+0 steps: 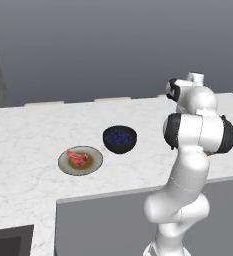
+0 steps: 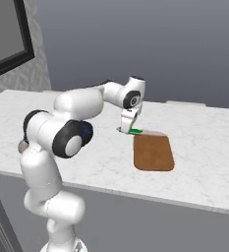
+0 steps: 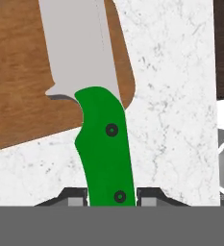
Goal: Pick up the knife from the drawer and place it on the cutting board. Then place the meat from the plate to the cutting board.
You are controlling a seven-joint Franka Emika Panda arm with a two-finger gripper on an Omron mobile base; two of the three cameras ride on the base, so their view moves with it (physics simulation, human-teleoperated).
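Observation:
My gripper is shut on the knife, its fingertips clamping the end of the bright green handle. The pale blade reaches over a rounded corner of the reddish-brown cutting board, while the handle is over bare marble. A thin shadow under the blade's heel suggests it hangs just above the board. The green handle shows at the board's far left corner. Farther left on the counter lies the beige plate with the red-pink meat on it. The drawer is out of view.
A dark blue bowl stands right of the plate. The white marble counter ends in a front edge toward the robot, with a sink cut into its lower left. My own arm blocks the board in the left base view.

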